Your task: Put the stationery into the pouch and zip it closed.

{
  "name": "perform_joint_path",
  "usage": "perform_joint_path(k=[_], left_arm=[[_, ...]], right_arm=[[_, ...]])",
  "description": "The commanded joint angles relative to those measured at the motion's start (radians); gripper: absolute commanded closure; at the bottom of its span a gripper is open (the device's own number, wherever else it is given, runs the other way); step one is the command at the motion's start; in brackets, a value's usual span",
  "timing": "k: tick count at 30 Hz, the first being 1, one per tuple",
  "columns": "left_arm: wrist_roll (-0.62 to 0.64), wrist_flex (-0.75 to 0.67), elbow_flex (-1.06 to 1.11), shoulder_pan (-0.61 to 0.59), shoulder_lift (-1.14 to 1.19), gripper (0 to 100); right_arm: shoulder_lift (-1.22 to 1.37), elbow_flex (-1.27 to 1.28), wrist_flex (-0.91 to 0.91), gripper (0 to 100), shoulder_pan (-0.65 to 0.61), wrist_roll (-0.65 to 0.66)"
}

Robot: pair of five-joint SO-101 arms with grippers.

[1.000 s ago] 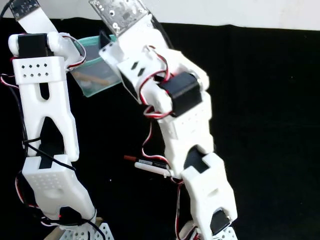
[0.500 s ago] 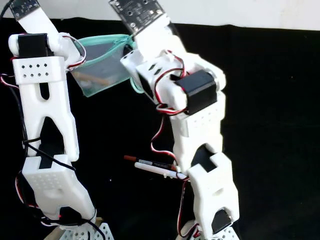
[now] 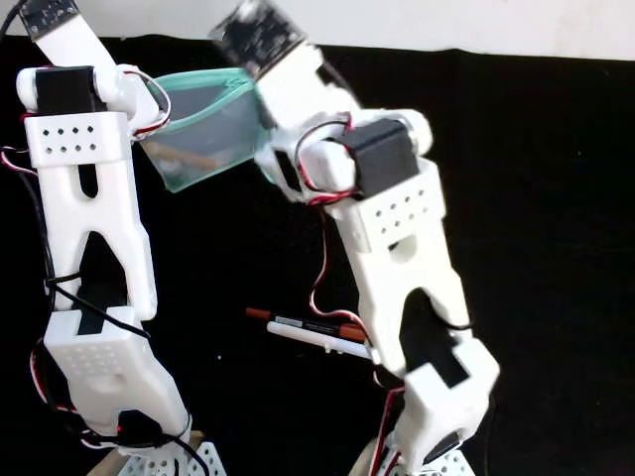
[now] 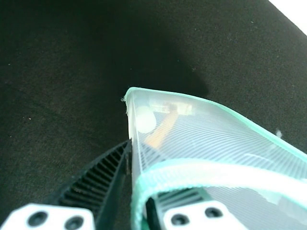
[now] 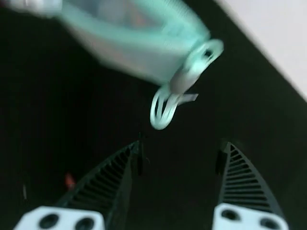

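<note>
The clear pouch (image 3: 203, 127) with teal edging hangs above the black table at the back left. My left gripper (image 4: 138, 165) is shut on one end of it. Through its wall (image 4: 206, 139) I see an orange item and a white round piece inside. My right gripper (image 5: 180, 153) stands open just short of the pouch's other end (image 5: 139, 38), with the zipper pull and its ring (image 5: 168, 103) hanging free beyond the fingertips (image 5: 133, 152). Two pens (image 3: 308, 328), one dark with a red end and one white, lie on the table between the arms.
The black table (image 3: 536, 198) has open room to the right of the right arm (image 3: 397, 228). A white wall runs along the far edge (image 3: 496, 25). Red and black cables hang along both arms.
The right arm has swung to the right and its gripper has slid from over the pouch to its right end. More of the pouch's top edge now shows. The left arm has kept still.
</note>
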Motion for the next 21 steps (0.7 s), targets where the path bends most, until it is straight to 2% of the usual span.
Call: perform_joint_path(k=[1,8,15,21], left_arm=[[-0.006,-0.011,0.001,-0.012,0.019,99],[-0.006,-0.011,0.001,-0.012,0.019,99],[-0.006,-0.011,0.002,-0.012,0.021,99],[-0.006,-0.011,0.002,-0.012,0.021,99]], right_arm=[[-0.111,0.202,0.008,75.0,-0.013,0.094],[-0.208,0.522,0.005,75.0,-0.016,0.18],[-0.219,0.74,-0.002,75.0,-0.019,0.261],[-0.214,0.941,-0.124,75.0,-0.064,0.27]])
